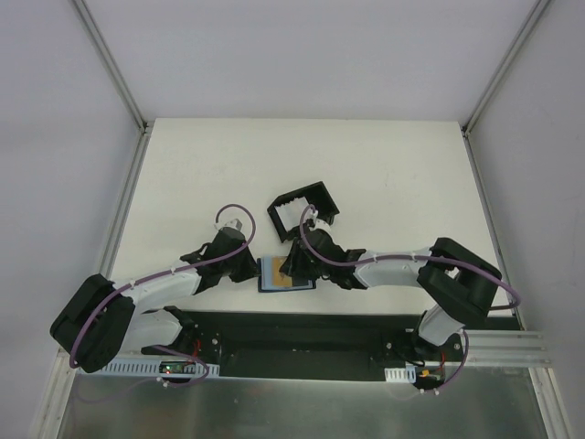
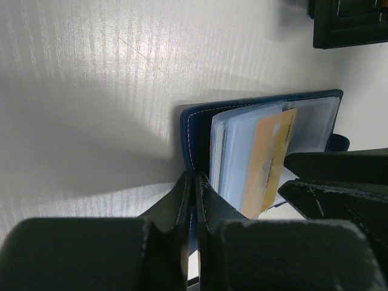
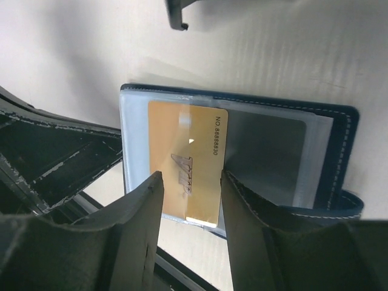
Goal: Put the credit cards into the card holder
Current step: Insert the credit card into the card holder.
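Observation:
The navy card holder [image 3: 339,151] lies open near the table's front edge, its clear sleeves facing up. A gold credit card [image 3: 188,151] sits partly inside a sleeve, its near end lying within the holder's edge. My right gripper [image 3: 191,176] hovers open just over that card, one finger above each long side. My left gripper [image 2: 194,182] is shut on the blue cover edge of the card holder [image 2: 197,121], with the gold card [image 2: 270,157] to its right. From above, both grippers meet at the holder [image 1: 265,274]: left gripper [image 1: 249,267], right gripper [image 1: 297,265].
A black open-sided box frame [image 1: 302,206] stands just behind the right gripper, also seen as the box frame [image 2: 351,24] in the left wrist view. The table's front edge and the black base rail [image 1: 302,334] lie right below the card holder.

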